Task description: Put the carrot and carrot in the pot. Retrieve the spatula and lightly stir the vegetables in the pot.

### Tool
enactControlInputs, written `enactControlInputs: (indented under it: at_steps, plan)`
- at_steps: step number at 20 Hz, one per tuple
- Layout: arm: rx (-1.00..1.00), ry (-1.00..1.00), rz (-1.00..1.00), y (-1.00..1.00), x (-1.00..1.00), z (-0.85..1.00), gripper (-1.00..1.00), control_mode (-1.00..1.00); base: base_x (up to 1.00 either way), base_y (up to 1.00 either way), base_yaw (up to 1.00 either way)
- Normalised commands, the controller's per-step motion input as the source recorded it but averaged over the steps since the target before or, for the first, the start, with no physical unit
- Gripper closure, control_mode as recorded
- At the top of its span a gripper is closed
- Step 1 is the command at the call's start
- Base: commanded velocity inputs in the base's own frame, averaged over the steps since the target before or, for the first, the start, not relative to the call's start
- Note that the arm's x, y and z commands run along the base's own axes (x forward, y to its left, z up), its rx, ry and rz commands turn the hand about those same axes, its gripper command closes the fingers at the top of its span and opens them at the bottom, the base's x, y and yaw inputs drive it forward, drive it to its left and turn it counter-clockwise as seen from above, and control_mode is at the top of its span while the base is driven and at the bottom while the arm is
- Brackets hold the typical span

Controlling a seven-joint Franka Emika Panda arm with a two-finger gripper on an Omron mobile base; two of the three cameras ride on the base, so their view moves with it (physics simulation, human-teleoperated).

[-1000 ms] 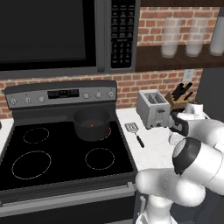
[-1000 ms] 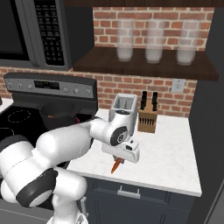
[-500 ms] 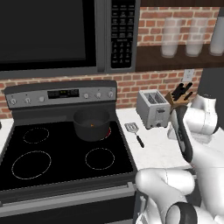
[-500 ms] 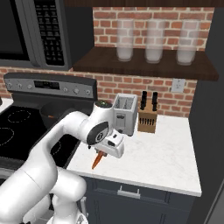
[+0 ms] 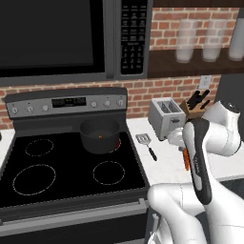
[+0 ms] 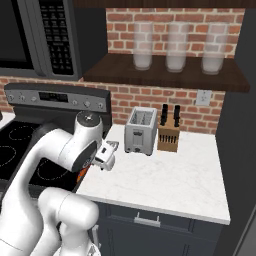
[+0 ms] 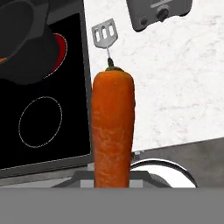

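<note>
My gripper (image 5: pixel 184 149) is shut on a long orange carrot (image 7: pixel 112 127), which hangs over the counter's front edge beside the stove. The same carrot (image 5: pixel 186 160) shows as an orange strip beside my forearm, and its tip (image 6: pixel 82 174) pokes out under the arm. The dark grey pot (image 5: pixel 99 135) sits on the stove's back right burner with a small orange carrot piece (image 5: pixel 100 136) inside. In the hand view the pot (image 7: pixel 24 43) is at the upper left. The spatula (image 5: pixel 145 142) lies flat on the white counter between stove and toaster, its slotted head (image 7: pixel 105 34) just beyond the carrot's end.
A silver toaster (image 5: pixel 164 116) and a wooden knife block (image 5: pixel 195 107) stand against the brick wall, right of the spatula. The black stove top (image 5: pixel 57 167) has unlit front burners. A microwave (image 5: pixel 62 38) hangs over the stove. The white counter (image 6: pixel 165 175) stretches right.
My arm has swung left with the carrot in the gripper, from over the middle of the counter to the counter's edge beside the stove. Pot and spatula stay put.
</note>
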Motion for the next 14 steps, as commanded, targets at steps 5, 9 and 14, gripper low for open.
enactControlInputs:
  at_steps: [5, 9, 14]
  plan:
    - [0.12, -0.15, 0.16, 0.64, 0.03, 0.59, 1.00, -1.00, 0.00, 0.00, 0.00]
    - [0.11, -0.19, 0.07, 0.57, 0.23, 0.57, 1.00, -1.00, 0.00, 0.00, 0.00]
    - [0.04, -0.03, 0.01, 0.63, 0.39, 0.43, 1.00, -1.00, 0.00, 0.00, 0.00]
